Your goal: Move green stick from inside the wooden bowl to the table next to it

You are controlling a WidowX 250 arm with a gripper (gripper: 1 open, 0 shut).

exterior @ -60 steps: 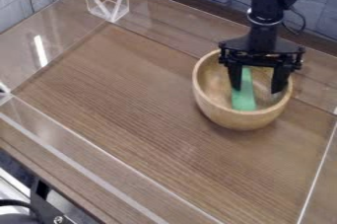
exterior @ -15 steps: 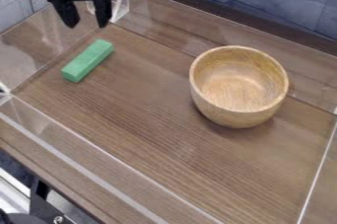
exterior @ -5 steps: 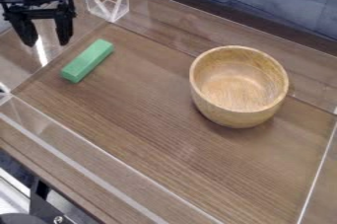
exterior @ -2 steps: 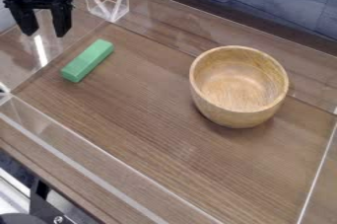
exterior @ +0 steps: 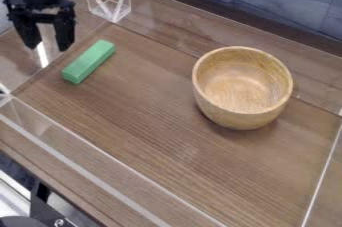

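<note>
The green stick [exterior: 90, 61] lies flat on the worktop [exterior: 160, 111], slanted, one end toward one o'clock and the other toward seven. Just beside it, toward ten o'clock, is the black tool [exterior: 42, 29], its fingers apart with nothing between them. Well away from the stick, toward three o'clock, the round wooden bowl [exterior: 242, 88] stands upright, its pale interior bare. A clear angular object [exterior: 110, 4] sits near the stick, toward twelve o'clock.

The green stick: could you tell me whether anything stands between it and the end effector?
Nothing visible stands between the end effector and the green stick, which lies on the table.
</note>
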